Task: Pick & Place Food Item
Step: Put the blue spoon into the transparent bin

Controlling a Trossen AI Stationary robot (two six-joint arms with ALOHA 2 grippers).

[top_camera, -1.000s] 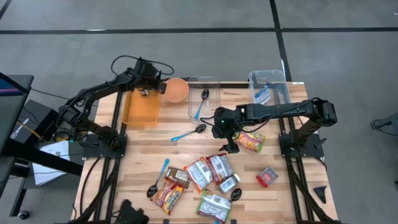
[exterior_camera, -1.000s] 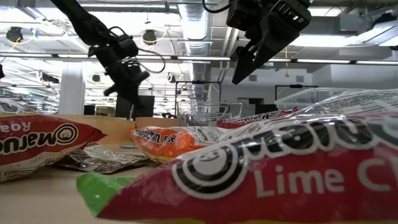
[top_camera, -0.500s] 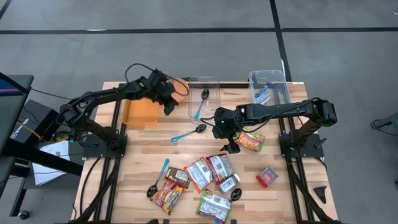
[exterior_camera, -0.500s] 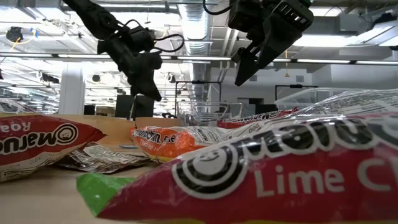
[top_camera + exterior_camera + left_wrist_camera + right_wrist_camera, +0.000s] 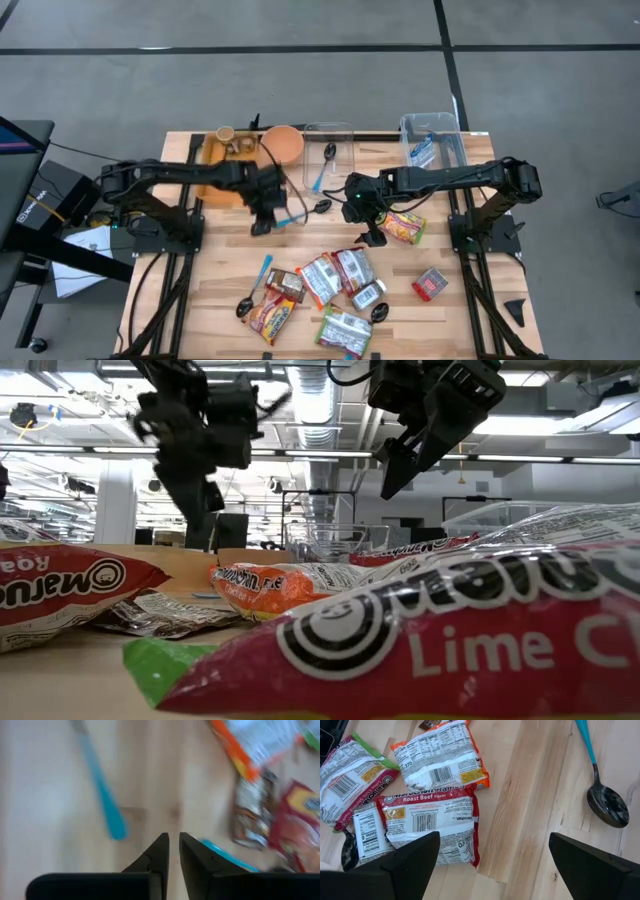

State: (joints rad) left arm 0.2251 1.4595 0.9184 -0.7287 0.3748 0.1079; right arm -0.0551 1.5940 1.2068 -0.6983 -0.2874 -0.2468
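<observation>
now, up front on the table (image 5: 210,270) lie the ramen packets (image 5: 335,275), loose in a heap. past them the left gripper (image 5: 262,222) hangs by a blue-handled spoon (image 5: 303,212), fingers barely parted, holding nothing. the right gripper (image 5: 368,228) hovers wide open and empty, just beside a red packet (image 5: 402,227). farthest sits the orange bowl (image 5: 284,144).

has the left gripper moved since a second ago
Yes. In the high view the left gripper has swung away from the orange bin at the table's far edge, toward the middle of the table, beside the blue-handled spoon.
</observation>
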